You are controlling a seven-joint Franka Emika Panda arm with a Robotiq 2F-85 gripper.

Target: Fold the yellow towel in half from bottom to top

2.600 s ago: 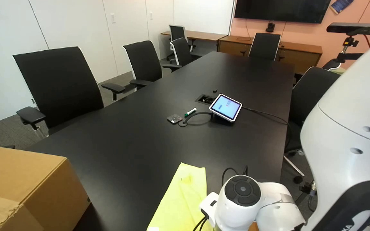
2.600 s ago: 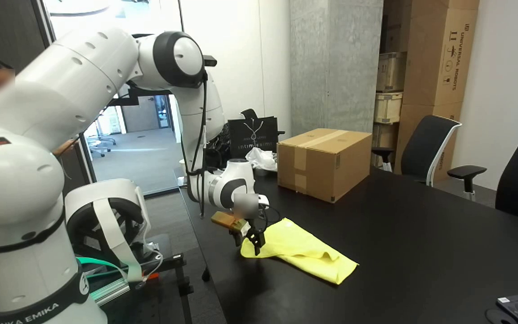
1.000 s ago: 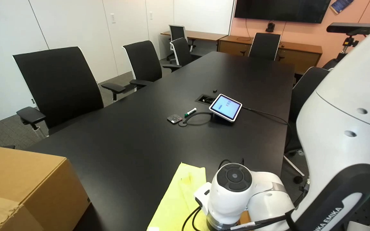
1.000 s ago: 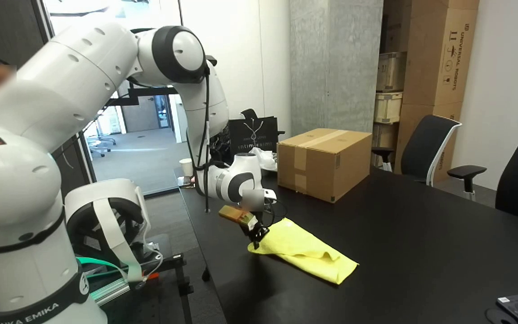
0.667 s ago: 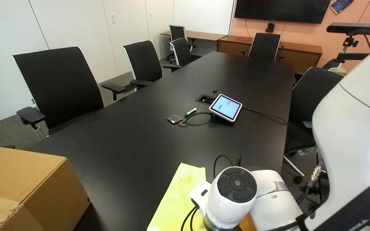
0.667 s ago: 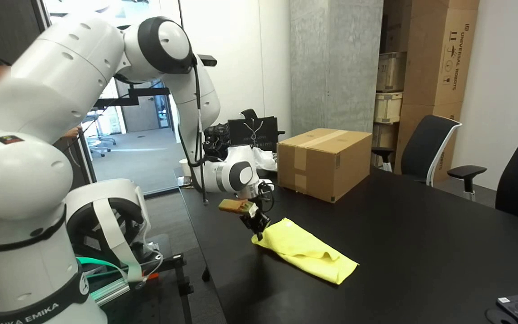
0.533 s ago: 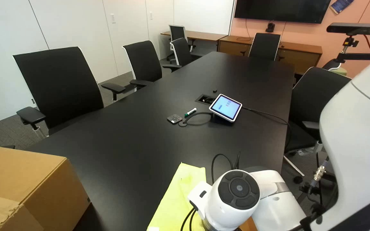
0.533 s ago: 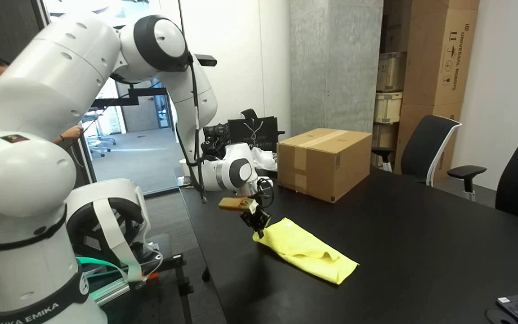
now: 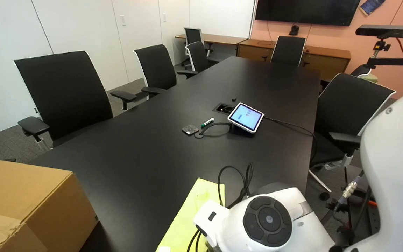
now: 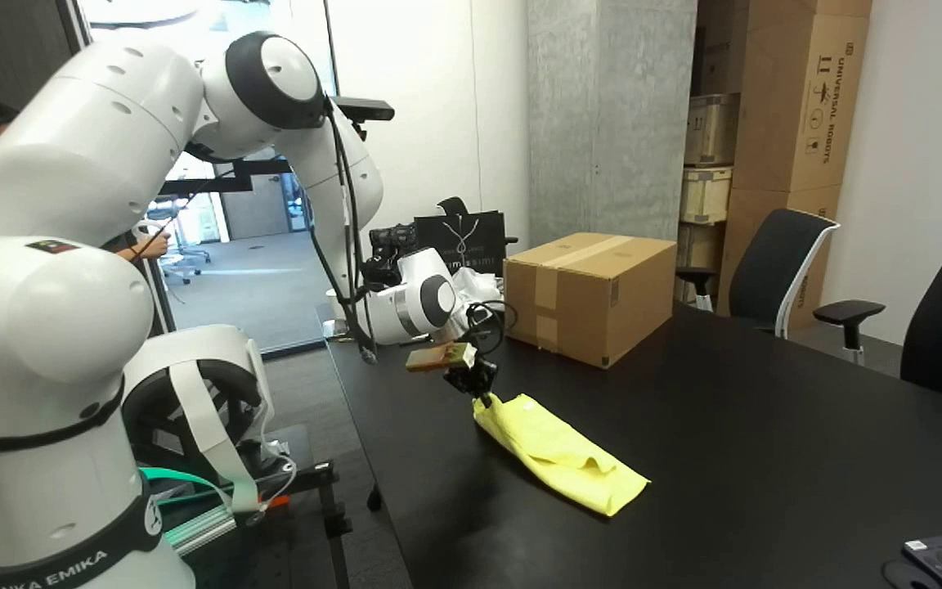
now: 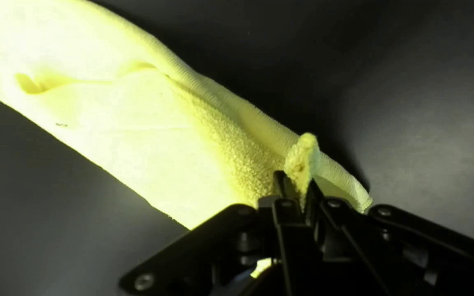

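Yellow towel [image 10: 561, 451] edge shifted; box [image 10: 584, 304] closed.

Arm [image 10: 115, 127] bent, wrist [image 10: 428, 296] apparently tilted, gripper [image 11: 297, 181] pinched

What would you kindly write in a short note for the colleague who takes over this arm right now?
Hand: shut on a pinched bit of the yellow towel, near one end of it.
Towel: the rest lies wrinkled on the dark table, apart from the cardboard box.
Done: cloth gripped; it looks partly folded over, but I can't tell whether the halves line up.
Left: probably bring the gripped part across, line up the edges, let go and flatten.
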